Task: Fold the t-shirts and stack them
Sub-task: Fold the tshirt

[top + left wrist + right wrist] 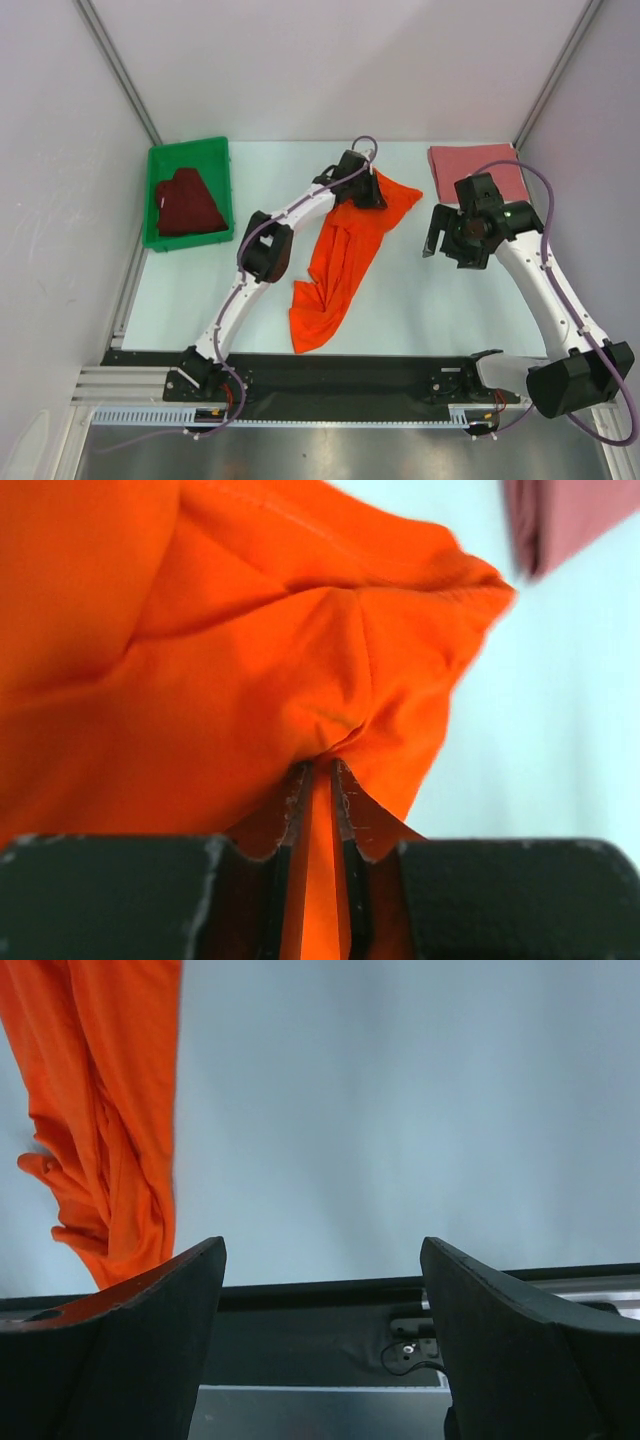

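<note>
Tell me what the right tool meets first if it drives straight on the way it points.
Probably bare table beside the black base strip; depth is unclear. The right tool stands open and empty, and the orange t-shirt lies left of its line.

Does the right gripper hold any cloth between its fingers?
No, the right gripper stands open with nothing between its fingers; the orange t-shirt lies apart from it.
</note>
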Robot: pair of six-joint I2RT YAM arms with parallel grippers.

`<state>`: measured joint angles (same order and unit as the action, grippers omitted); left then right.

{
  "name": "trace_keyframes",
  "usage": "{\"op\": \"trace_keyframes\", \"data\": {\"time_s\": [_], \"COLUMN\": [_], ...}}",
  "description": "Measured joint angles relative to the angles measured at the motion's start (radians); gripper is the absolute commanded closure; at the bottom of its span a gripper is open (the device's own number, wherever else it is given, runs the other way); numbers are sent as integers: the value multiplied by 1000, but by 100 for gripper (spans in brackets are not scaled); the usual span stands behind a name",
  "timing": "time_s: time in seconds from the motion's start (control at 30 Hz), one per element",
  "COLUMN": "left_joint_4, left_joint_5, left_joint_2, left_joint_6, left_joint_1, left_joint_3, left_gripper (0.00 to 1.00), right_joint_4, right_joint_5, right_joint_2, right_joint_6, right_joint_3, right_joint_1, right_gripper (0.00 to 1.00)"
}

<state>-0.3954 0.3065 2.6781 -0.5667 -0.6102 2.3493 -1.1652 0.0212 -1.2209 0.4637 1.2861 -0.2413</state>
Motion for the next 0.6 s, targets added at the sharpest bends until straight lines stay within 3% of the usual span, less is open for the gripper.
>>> {"op": "trace_keyframes", "data": {"time_s": [0.07, 0.17, 0.43, 0.57, 0.6], "left_joint_4": [59, 138, 360, 414, 419], "left_joint_5": [48, 100, 123, 114, 112], "left_joint_2": [45, 113, 216, 226, 226], "left_joint_6": [-71, -173, -367, -401, -404], "left_joint_1": [24, 65, 205, 273, 289], "left_joint_3": [39, 100, 173, 179, 179], "left_gripper": [85, 98, 91, 72, 62], "right_joint_4": [3, 12, 37, 87, 103], "right_joint_5": [2, 13, 39, 29, 15], "right_joint_2": [0, -5, -75, -156, -177], "right_joint_6": [17, 42, 98, 119, 123], "right_joint_3": [-1, -1, -1, -1, -1], "right_joint_1": [-24, -42, -95, -177, -193], "right_gripper": [14, 14, 13, 12, 12]}}
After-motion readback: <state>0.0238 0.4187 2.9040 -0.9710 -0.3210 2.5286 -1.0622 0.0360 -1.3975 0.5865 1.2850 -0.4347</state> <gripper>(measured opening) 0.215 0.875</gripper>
